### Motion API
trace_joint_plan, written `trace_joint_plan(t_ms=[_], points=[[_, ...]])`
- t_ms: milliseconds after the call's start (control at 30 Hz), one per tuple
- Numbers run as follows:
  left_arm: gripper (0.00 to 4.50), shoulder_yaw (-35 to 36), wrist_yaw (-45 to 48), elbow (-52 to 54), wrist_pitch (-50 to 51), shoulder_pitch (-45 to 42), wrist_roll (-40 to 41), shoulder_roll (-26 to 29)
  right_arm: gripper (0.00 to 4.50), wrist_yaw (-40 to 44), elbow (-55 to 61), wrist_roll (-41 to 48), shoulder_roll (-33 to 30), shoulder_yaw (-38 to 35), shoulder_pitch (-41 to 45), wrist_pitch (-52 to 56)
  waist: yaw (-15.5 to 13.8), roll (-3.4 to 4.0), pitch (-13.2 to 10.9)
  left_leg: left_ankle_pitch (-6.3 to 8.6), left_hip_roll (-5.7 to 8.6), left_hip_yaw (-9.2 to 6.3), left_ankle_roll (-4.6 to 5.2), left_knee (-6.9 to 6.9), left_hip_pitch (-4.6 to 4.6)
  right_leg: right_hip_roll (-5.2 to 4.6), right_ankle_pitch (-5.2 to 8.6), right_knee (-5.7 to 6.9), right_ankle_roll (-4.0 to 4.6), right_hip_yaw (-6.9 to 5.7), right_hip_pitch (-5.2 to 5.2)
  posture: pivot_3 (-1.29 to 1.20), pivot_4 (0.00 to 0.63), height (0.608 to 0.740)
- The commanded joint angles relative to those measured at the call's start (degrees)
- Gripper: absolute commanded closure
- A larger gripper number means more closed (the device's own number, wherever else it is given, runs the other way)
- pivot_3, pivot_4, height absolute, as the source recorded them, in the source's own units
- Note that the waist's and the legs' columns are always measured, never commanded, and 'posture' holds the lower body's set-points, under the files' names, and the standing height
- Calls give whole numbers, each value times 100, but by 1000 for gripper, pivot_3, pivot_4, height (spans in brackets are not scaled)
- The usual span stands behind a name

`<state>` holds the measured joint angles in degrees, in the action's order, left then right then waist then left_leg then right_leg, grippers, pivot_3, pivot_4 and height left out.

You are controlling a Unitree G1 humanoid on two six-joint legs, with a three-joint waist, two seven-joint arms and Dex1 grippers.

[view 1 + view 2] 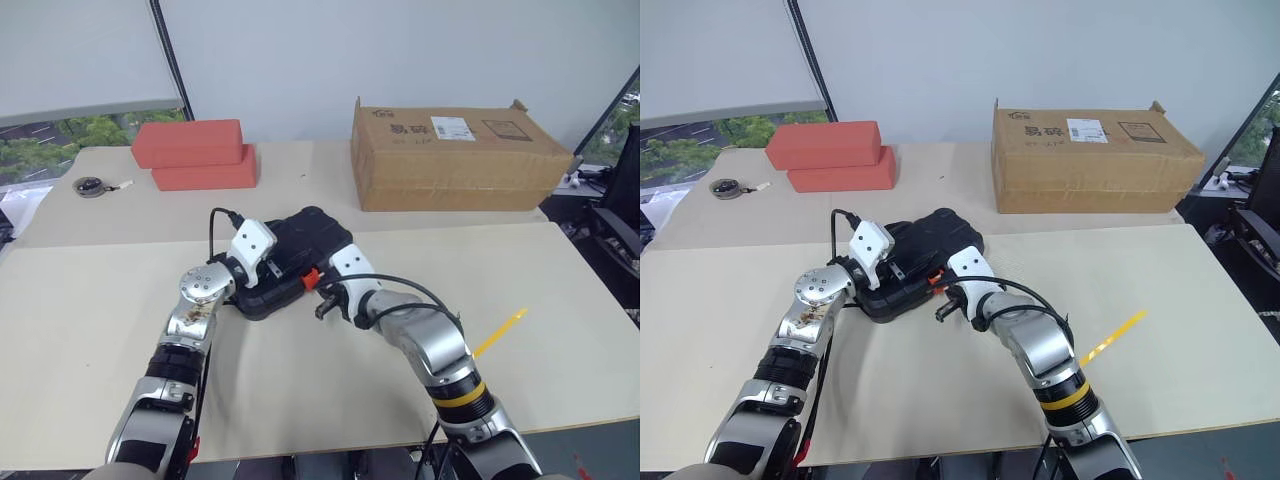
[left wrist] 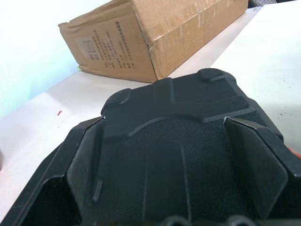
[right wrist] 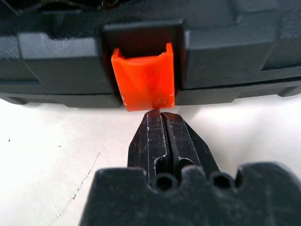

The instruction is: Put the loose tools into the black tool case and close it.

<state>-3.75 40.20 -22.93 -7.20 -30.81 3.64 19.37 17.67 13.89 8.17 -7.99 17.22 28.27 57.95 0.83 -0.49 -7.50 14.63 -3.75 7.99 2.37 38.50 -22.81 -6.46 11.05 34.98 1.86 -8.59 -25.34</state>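
As we read across the pale tabletop [image 1: 100, 300] from its left edge, we first meet a small round dark reel [image 1: 92, 186] with a cord at the far corner, then two red blocks [image 1: 195, 153] stacked one on the other. Nearer the middle, we see the left hand [image 1: 268, 262] resting over the left part of the black tool case [image 1: 300, 235]; its fingers [image 2: 256, 165] stand wide apart and flank the moulded lid on either side, and we cannot tell whether they touch it. The case lies shut, flat on the tabletop, in front of the red blocks and the brown cardboard box [image 1: 450, 155]. At the case's near edge sits the orange latch [image 3: 143, 82], and just right of centre the right hand [image 3: 160, 115] has its two fingers pressed together, their tips meeting the lower lip of that latch. Farther right, a slim yellow strip [image 1: 500, 332] lies on the tabletop, well apart from the case. The cardboard box stands at the far right of the tabletop.
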Motion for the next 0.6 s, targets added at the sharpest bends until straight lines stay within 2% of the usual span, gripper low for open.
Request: trace_joint_plan(t_ms=[33,133,300,367,500,600], points=[[227,-259,95,-496,372,502,-135,-56,4447,267,609,194,-106,-273,129,-537,1,2,1,0,0,0,0,0,1,0,0,0,0,0,1,0,150,712],[227,82,150,-276,440,558,219,28,4447,834,779,332,-696,-436,-271,-849,-10,4,3,0,1,-2,-1,-13,11,-1,1,-10,-1,0,7,0,150,712],[227,699,401,536,858,873,1082,280,4447,1547,612,441,-1410,-708,-950,-2113,61,3,2,6,8,10,8,-32,4,4,21,-22,-14,6,1,0,150,712],[227,897,588,1034,1145,1154,1403,510,4447,1824,421,556,-1570,-926,-1202,-2625,156,-1,-3,-6,4,12,31,-37,8,10,33,-17,-23,11,-3,0,150,712],[227,1490,891,1921,1719,1862,2060,1111,4447,2523,-102,895,-1811,-1472,-1704,-3614,161,-18,-25,-2,-11,11,0,-75,42,36,72,1,-65,13,-2,0,150,712],[227,2058,1001,2284,1990,2445,2457,1488,3743,2903,-638,1020,-2014,-1860,-1926,-4191,129,-29,-75,5,-16,6,-14,-80,46,43,91,3,-44,11,-2,0,150,712]])
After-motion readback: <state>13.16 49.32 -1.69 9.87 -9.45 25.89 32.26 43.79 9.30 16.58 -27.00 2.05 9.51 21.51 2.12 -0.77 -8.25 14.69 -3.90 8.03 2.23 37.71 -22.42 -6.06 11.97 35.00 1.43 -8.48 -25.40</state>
